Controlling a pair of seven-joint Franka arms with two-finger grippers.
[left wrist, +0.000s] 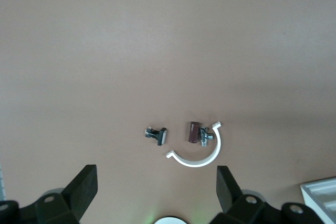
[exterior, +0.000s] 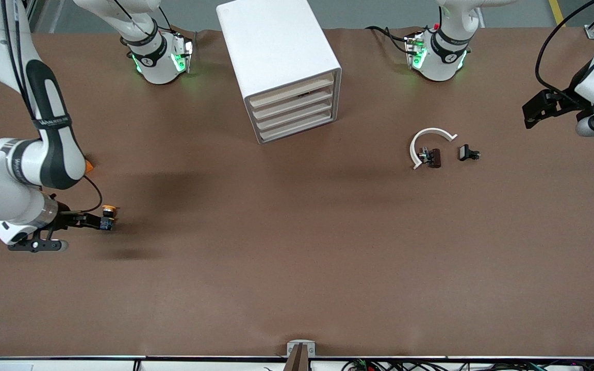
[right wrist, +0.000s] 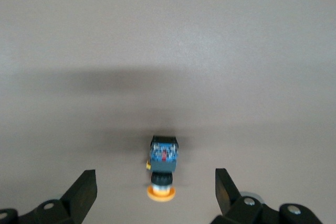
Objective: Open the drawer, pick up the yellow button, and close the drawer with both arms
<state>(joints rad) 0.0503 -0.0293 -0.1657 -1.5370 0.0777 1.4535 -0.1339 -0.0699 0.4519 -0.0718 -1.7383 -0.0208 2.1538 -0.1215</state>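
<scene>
The button (exterior: 108, 211), with its orange cap and blue-black body, lies on the brown table at the right arm's end. My right gripper (exterior: 98, 221) is low over it and open. In the right wrist view the button (right wrist: 163, 169) lies between the spread fingers (right wrist: 84, 195), touching neither. The white cabinet (exterior: 276, 51) stands at the table's back edge, near the arm bases. Its uppermost drawer (exterior: 293, 87) sits flush with the three below it. My left gripper (exterior: 534, 111) is open and empty, up over the left arm's end of the table; in its own wrist view (left wrist: 156, 192) nothing is between the fingers.
A white curved piece (exterior: 428, 140), a small brown part (exterior: 434, 157) and a black clip (exterior: 468, 153) lie toward the left arm's end. They also show in the left wrist view: arc (left wrist: 202, 157), brown part (left wrist: 195, 132), clip (left wrist: 157, 135). An orange block (exterior: 89, 166) peeks from under the right arm.
</scene>
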